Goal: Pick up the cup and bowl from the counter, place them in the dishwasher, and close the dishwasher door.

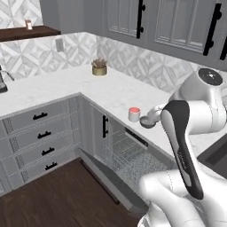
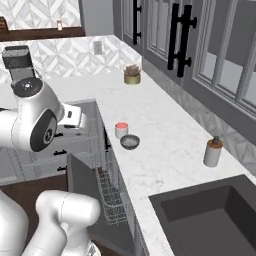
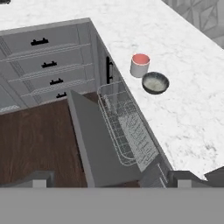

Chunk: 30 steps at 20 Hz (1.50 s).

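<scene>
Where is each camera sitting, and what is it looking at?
Left base view: behind the arm's left, facing the counter corner; white arm at lower right.
Right base view: behind its right, looking along the counter to the sink; arm at lower left.
Hand view: above, looking down at the open dishwasher door; pincer tips at bottom.
All share cup and bowl.

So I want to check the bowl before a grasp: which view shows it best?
The hand view: the small dark grey round bowl with a speckled inside sits unblocked, seen from above. The right base view shows it clear but smaller. In the left base view the arm partly hides it.
</scene>
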Motion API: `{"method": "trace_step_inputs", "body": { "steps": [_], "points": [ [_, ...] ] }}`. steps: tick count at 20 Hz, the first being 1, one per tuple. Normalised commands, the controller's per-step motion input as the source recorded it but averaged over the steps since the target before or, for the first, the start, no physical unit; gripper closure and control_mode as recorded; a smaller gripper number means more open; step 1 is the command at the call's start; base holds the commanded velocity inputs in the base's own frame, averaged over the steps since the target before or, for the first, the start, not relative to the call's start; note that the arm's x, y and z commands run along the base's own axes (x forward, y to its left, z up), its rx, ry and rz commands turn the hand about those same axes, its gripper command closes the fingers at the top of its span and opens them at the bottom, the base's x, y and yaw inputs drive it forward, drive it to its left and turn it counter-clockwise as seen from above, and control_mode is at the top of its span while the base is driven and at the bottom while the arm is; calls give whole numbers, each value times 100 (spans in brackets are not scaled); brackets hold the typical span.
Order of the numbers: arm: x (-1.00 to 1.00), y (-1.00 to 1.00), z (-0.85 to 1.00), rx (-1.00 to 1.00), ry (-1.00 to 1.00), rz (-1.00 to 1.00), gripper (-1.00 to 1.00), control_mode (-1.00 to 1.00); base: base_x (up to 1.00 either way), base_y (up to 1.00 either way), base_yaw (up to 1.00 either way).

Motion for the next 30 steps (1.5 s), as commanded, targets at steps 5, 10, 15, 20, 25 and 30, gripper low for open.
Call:
{"method": "trace_step_inputs", "body": {
  "steps": [5, 10, 15, 20, 25, 30],
  "points": [
    [0, 0, 0, 0, 0, 0, -100, 100, 31, -62, 33],
    [0, 0, 0, 0, 0, 0, -100, 100, 0, -29, 28],
    [0, 0, 0, 0, 0, 0, -100, 100, 12, 0, 9],
    [43, 1, -5, -5, 0, 0, -100, -100, 7, 0, 1],
    [90, 0, -27, -15, 1, 0, -100, -100, 0, 0, 0],
    [95, 0, -38, -8, 3, 0, -100, -100, 0, 0, 0]
  ]
}}
